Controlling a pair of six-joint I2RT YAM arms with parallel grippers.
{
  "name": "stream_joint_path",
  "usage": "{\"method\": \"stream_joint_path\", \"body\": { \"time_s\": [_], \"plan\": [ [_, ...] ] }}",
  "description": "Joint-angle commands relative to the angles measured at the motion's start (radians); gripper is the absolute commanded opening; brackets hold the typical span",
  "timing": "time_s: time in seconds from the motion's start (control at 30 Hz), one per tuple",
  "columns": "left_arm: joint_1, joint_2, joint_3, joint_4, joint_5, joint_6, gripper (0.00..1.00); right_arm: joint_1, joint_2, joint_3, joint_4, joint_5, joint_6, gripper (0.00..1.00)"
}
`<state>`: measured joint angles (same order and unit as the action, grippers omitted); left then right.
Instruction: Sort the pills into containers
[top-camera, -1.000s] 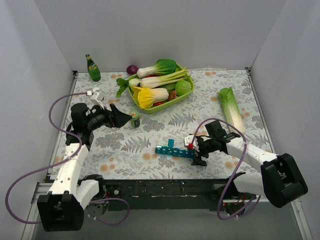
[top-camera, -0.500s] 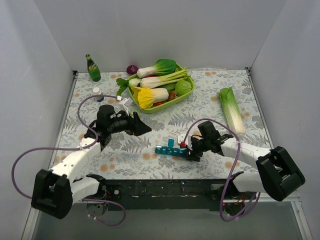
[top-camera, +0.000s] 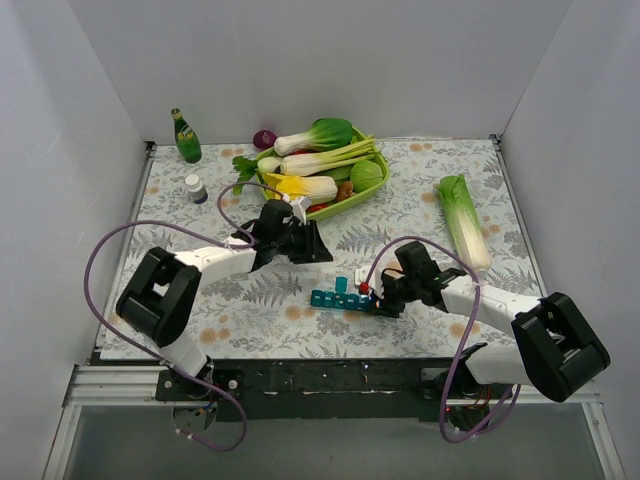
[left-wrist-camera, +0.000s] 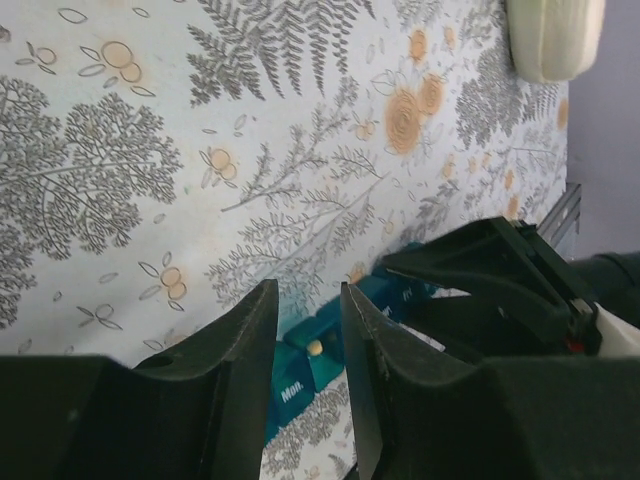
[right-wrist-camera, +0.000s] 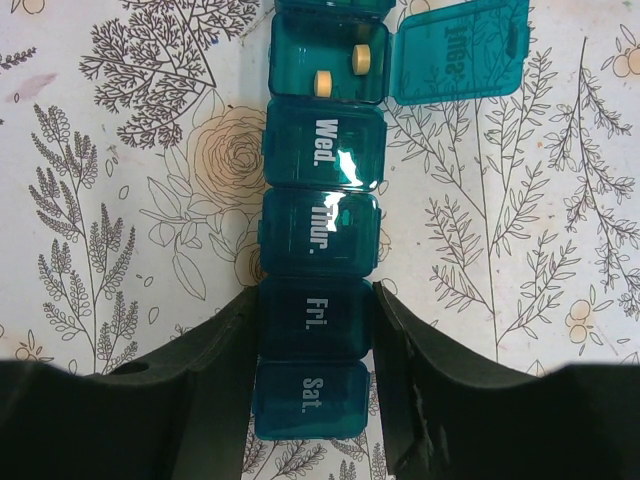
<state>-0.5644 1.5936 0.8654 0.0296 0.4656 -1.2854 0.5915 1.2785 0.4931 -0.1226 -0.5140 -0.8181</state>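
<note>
The containers are a teal strip of day-marked compartments lying near the table's front middle. In the right wrist view the containers run up the frame, with one lid flipped open over two tan pills. My right gripper is shut on the strip, its fingers pressed against both sides of the "Fri." box. From above, the right gripper sits at the strip's right end. My left gripper hovers just behind the strip. Its jaws are a narrow gap apart with nothing between them. A pill shows beyond.
A lime-green basket piled with vegetables stands behind the left gripper. A green bottle and a small white-capped bottle stand at the back left. A long pale cabbage lies at the right. Grey walls enclose the table.
My left arm has swung from the table's left side to the centre, its jaws narrowing. My right gripper has closed round the strip's right end.
</note>
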Motion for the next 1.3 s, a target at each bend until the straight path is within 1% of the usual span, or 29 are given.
{"method": "stream_joint_path", "body": {
  "time_s": [0.0, 0.07, 0.1, 0.17, 0.2, 0.27, 0.33, 0.43, 0.67, 0.8, 0.97, 1.0, 1.13, 1.17, 1.27],
  "plan": [
    [-0.014, 0.087, 0.072, 0.004, -0.087, -0.020, 0.30, 0.007, 0.018, -0.013, 0.011, 0.016, 0.002, 0.41],
    [-0.022, 0.120, 0.086, 0.006, -0.082, -0.014, 0.29, 0.008, 0.019, -0.014, 0.012, 0.012, 0.002, 0.39],
    [-0.025, 0.152, 0.099, 0.006, -0.070, -0.014, 0.26, 0.008, 0.019, -0.014, 0.012, 0.011, 0.002, 0.38],
    [-0.040, 0.178, 0.116, 0.007, -0.033, -0.005, 0.24, 0.008, 0.021, -0.013, 0.014, 0.011, 0.002, 0.37],
    [-0.046, 0.187, 0.125, 0.007, -0.021, 0.000, 0.20, 0.008, 0.022, -0.013, 0.014, 0.011, 0.005, 0.37],
    [-0.064, 0.207, 0.133, 0.009, 0.027, 0.008, 0.16, 0.008, 0.022, -0.013, 0.018, 0.011, 0.007, 0.36],
    [-0.071, 0.212, 0.130, 0.018, 0.077, 0.012, 0.08, 0.008, 0.025, -0.011, 0.018, 0.014, 0.011, 0.36],
    [-0.080, 0.201, 0.109, 0.026, 0.119, 0.015, 0.03, 0.008, 0.033, -0.008, 0.018, 0.019, 0.016, 0.35],
    [-0.109, 0.089, 0.028, 0.033, 0.142, 0.008, 0.01, 0.008, 0.053, -0.002, 0.015, 0.034, 0.020, 0.34],
    [-0.124, 0.063, -0.011, -0.002, 0.139, 0.014, 0.00, 0.008, 0.059, -0.002, 0.015, 0.042, 0.023, 0.34],
    [-0.144, 0.045, -0.040, -0.023, 0.105, 0.020, 0.00, 0.008, 0.070, 0.002, 0.015, 0.051, 0.025, 0.33],
    [-0.146, 0.045, -0.043, -0.055, 0.102, 0.021, 0.00, 0.008, 0.076, 0.002, 0.015, 0.051, 0.025, 0.33],
    [-0.153, 0.065, -0.028, -0.129, 0.055, 0.034, 0.00, 0.010, 0.084, 0.004, 0.014, 0.058, 0.028, 0.33],
    [-0.157, 0.060, -0.023, -0.141, 0.016, 0.035, 0.00, 0.010, 0.084, 0.004, 0.014, 0.061, 0.030, 0.33],
    [-0.158, 0.034, -0.005, -0.161, -0.022, 0.038, 0.00, 0.010, 0.087, 0.004, 0.014, 0.065, 0.028, 0.33]
  ]
}}
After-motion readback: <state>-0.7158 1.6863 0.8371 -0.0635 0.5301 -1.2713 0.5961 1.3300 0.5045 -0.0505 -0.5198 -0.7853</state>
